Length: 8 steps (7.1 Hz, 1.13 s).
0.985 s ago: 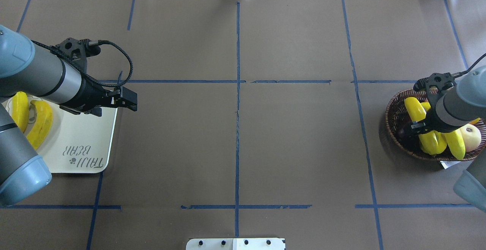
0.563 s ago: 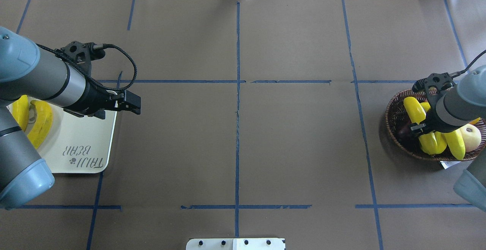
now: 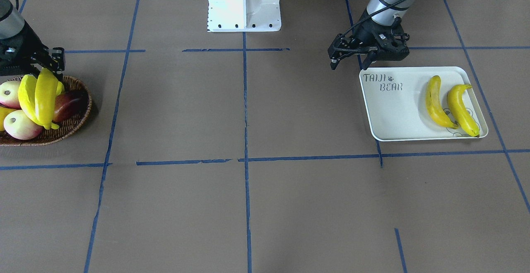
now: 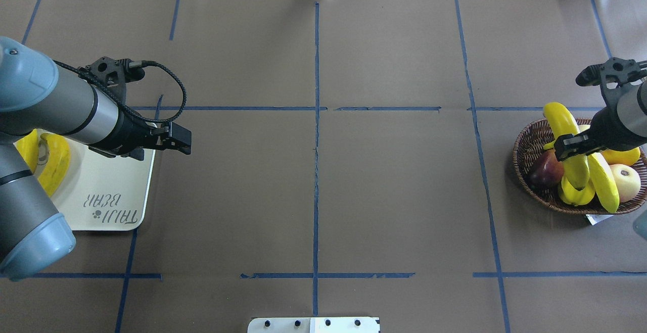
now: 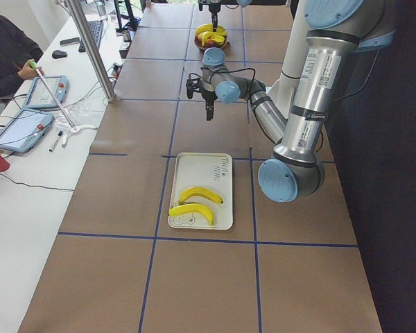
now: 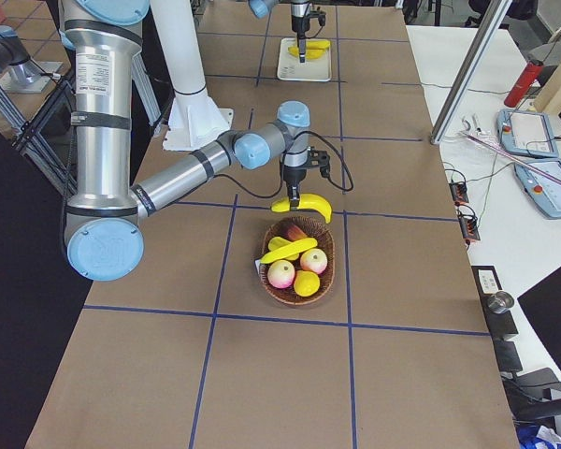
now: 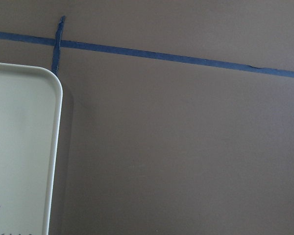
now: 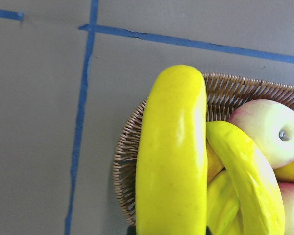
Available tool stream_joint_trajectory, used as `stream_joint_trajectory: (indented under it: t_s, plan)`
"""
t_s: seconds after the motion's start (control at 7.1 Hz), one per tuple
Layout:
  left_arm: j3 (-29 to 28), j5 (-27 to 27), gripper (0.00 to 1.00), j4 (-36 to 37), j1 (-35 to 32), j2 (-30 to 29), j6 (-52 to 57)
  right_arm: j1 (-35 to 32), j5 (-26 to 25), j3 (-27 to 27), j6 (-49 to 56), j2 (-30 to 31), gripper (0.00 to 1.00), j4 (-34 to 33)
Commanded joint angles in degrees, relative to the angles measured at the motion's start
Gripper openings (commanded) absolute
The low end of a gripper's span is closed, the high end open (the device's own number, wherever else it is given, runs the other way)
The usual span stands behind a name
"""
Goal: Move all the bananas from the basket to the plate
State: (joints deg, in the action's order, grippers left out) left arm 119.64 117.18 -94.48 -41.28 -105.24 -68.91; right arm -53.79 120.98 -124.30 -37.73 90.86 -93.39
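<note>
Brown paper table (image 4: 394,196), blue tape grid (image 4: 316,171). Right gripper (image 4: 571,147) clamps glossy yellow banana (image 4: 560,120) above round wicker basket (image 4: 522,143); left gripper (image 3: 350,64), jaws apart, beside cream rectangular plate (image 3: 393,115) holding two bananas (image 3: 434,99), partly arm-hidden overhead.

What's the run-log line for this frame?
phase: lift-out | right gripper: shut on banana, held above basket | left gripper: empty, beside plate | on plate: two bananas | in basket: mixed fruit

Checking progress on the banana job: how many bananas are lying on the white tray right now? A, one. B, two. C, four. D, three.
B: just two bananas lie side by side on the plate, while the right gripper holds a third banana over the basket.
</note>
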Motion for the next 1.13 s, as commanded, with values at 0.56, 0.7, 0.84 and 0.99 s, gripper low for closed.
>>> stream_joint_trajectory:
  t_s: [0.56,0.7,0.84,0.99]
  plan:
    - [-4.3,0.3,1.0,-15.5,0.1,-9.3,-18.4,8.6,7.4,-1.6,-26.1,-28.9,0.0,-0.5]
    - [-8.9,0.2,1.0,-29.6,0.1,-9.3,-29.4,12.4,3.1,-1.6,-26.6,-29.3,0.0,3.1]
    - [-13.6,0.2,1.0,-41.8,0.1,-9.2,-38.1,16.7,-3.4,-1.3,-29.4,-29.1,0.0,7.6]
    - [-15.3,0.1,1.0,-47.3,0.1,-9.3,-43.1,20.7,-8.3,-0.7,-32.8,-29.4,0.0,10.6]
